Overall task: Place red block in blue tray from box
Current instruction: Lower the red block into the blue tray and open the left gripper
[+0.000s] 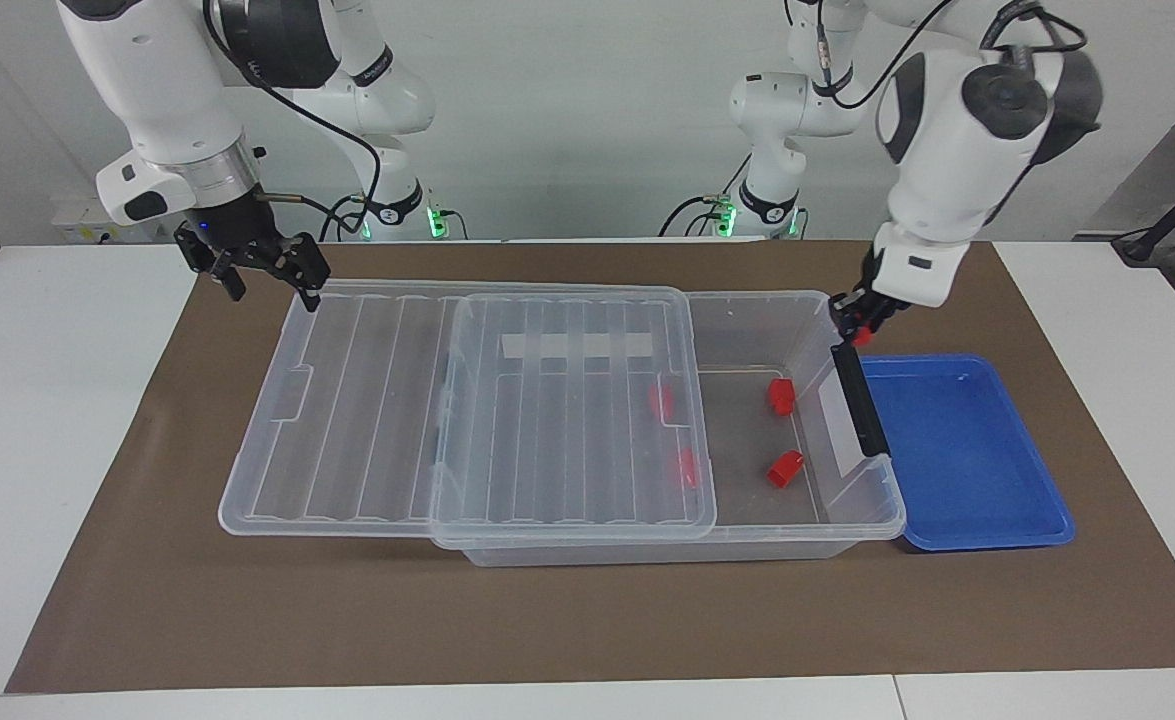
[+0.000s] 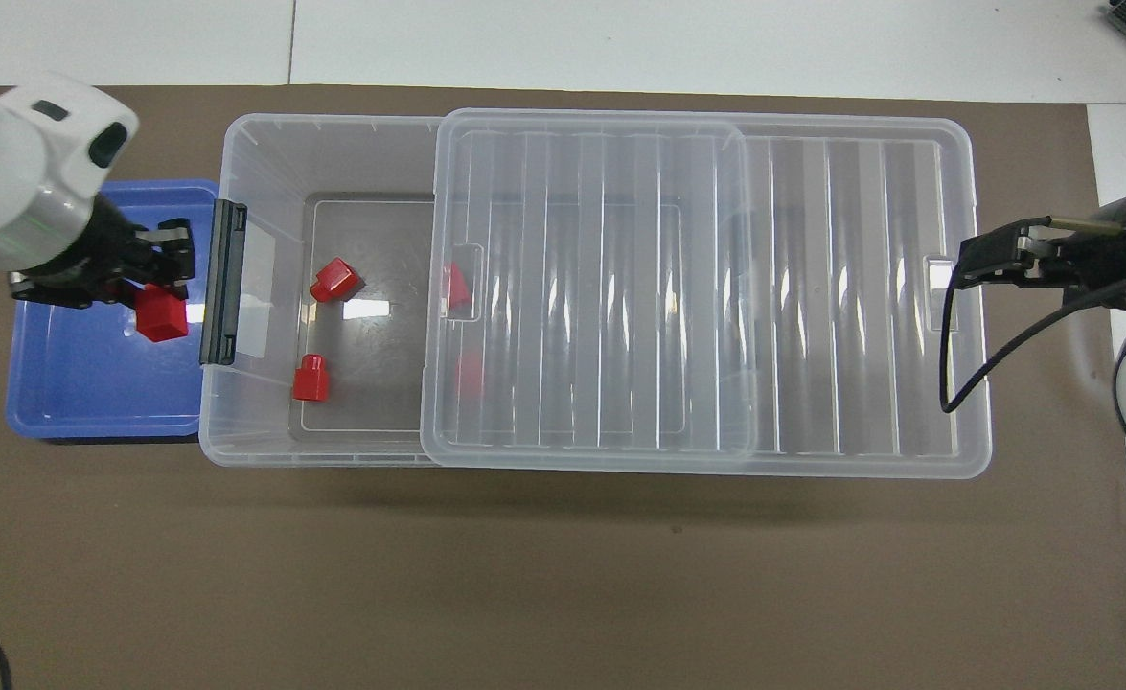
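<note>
Red block (image 2: 162, 317) pinched in left hand (image 1: 859, 322) over blue tray (image 1: 987, 500).
Right hand (image 1: 265, 268) spread above slid-back lid (image 1: 377, 400); four blocks inside box (image 1: 807, 525), two under lid.

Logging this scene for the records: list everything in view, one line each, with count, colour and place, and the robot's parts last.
red block: one, red, held in the left gripper over the blue tray.
other red blocks: four, red, in the box; two in its uncovered end, two under the lid.
blue tray: one, blue, beside the box at the left arm's end.
box: one, clear, black end handle, mid-table.
lid: one, clear, ribbed, slid partway off toward the right arm's end.
mat: one, brown, under everything.
left gripper: shut on the block.
right gripper: open, waiting over the lid's end.
</note>
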Tool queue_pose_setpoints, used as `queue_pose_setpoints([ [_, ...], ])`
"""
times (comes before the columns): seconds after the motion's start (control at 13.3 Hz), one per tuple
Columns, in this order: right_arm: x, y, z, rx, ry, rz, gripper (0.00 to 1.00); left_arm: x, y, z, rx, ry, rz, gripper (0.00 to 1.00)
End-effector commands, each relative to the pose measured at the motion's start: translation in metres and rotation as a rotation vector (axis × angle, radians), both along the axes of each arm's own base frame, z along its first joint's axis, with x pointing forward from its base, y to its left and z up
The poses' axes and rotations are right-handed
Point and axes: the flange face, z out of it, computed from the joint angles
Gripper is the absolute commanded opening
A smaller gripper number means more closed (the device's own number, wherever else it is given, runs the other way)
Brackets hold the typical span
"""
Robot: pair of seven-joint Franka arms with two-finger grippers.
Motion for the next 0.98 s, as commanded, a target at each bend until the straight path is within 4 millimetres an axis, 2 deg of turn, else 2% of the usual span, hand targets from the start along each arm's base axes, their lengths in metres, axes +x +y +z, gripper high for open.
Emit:
queue_pose_setpoints([
  [0.0,0.004,-0.003,0.001,0.005,-0.017,-0.019,0.99,-0.001,0.074,0.006,-0.047,0.028,-0.116,0.00],
  [0.23,0.003,-0.017,-0.008,0.004,-0.023,-0.041,0.95,-0.006,0.141,-0.002,-0.058,-0.001,-0.206,0.00],
  [0.3,0.003,-0.021,-0.011,0.002,-0.031,-0.048,0.95,-0.008,0.150,-0.017,-0.049,-0.045,-0.221,0.00],
  [0.38,0.003,-0.022,-0.013,0.002,-0.037,-0.049,0.95,-0.010,0.155,-0.044,-0.035,-0.081,-0.228,0.00],
  [0.45,0.002,-0.022,-0.013,0.002,-0.039,-0.049,0.95,-0.013,0.175,-0.072,-0.022,-0.120,-0.258,0.00],
  [0.53,0.001,-0.023,-0.016,0.003,-0.040,-0.051,0.95,-0.013,0.193,-0.092,-0.013,-0.142,-0.309,0.00],
  [0.6,0.001,-0.023,-0.018,0.003,-0.053,-0.050,0.95,-0.009,0.199,-0.101,-0.007,-0.158,-0.340,0.00],
  [0.68,0.001,-0.027,-0.022,0.002,-0.063,-0.056,0.84,-0.003,0.200,-0.114,-0.006,-0.160,-0.343,0.00],
  [0.75,0.001,-0.035,-0.028,0.002,-0.059,-0.066,0.60,0.002,0.194,-0.119,-0.005,-0.172,-0.352,0.00],
  [0.83,0.000,-0.040,-0.032,-0.001,-0.054,-0.062,0.15,0.005,0.192,-0.131,-0.010,-0.181,-0.341,0.00],
  [0.9,0.001,-0.048,-0.036,-0.002,-0.059,-0.055,0.00,0.006,0.189,-0.148,-0.010,-0.195,-0.313,0.00],
])
